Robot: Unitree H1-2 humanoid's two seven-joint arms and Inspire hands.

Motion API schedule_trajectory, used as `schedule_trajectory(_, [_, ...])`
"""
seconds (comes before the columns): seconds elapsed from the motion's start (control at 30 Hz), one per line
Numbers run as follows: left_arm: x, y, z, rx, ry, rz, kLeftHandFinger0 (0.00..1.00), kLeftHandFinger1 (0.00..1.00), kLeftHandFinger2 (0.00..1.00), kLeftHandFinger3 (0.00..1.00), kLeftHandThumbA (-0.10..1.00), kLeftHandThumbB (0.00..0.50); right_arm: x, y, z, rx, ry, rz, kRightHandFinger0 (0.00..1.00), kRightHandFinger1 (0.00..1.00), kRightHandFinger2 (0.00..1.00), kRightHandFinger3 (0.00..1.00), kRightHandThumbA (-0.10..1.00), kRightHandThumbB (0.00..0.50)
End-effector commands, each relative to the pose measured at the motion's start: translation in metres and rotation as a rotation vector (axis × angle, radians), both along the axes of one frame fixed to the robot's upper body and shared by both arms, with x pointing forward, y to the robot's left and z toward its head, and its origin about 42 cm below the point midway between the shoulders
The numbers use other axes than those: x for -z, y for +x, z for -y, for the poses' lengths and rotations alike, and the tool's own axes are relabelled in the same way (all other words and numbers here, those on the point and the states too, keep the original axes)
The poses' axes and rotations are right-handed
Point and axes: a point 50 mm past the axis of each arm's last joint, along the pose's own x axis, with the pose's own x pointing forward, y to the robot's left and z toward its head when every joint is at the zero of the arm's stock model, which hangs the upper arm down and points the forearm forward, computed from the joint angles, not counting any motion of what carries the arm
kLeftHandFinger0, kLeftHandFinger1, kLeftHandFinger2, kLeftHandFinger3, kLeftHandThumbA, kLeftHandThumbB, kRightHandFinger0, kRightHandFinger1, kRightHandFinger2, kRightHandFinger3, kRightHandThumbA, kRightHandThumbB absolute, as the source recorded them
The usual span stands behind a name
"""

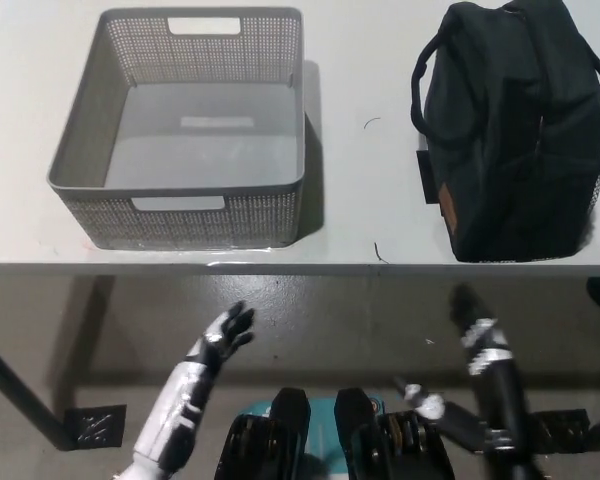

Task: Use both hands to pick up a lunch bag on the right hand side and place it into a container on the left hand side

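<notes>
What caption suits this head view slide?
Black lunch bag and empty grey basket on a table; both hands, left and right, below its edge.

We see our left hand (226, 334) raised low at near left, fingers spread and holding nothing, while our right hand (472, 318) hangs blurred at near right.

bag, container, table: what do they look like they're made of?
Lunch bag: black woven fabric, matte, judging by soft rounded sides, stitched seams, floppy carry straps and a small tan sewn-on patch.
Container: probably moulded grey plastic, matte; perforated mesh-pattern walls, solid rim, cut-out handles.
Table: smooth pale top, maybe laminate; cannot tell for sure.
</notes>
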Motion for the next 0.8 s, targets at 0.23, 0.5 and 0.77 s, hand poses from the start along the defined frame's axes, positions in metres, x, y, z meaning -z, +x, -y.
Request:
schedule_trajectory(0.23, [-0.104, 0.018, 0.051, 0.189, 0.037, 0.310, 1.00, 1.00, 1.00, 1.00, 1.00, 0.193, -0.079, -0.019, 0.069, 0.195, -0.057, 0.357, 1.00, 1.00, 1.00, 1.00, 1.00, 0.110])
schedule_trajectory(0.5, [-0.149, 0.081, 0.096, 0.207, 0.020, 0.327, 1.00, 1.00, 1.00, 1.00, 1.00, 0.270, -0.132, 0.006, 0.114, 0.312, -0.111, 0.400, 1.00, 1.00, 1.00, 1.00, 1.00, 0.180])
schedule_trajectory(0.77, [-0.206, 0.136, 0.139, 0.133, -0.089, 0.227, 1.00, 1.00, 1.00, 1.00, 1.00, 0.259, -0.156, 0.053, 0.143, 0.358, -0.052, 0.444, 1.00, 1.00, 1.00, 1.00, 1.00, 0.177])
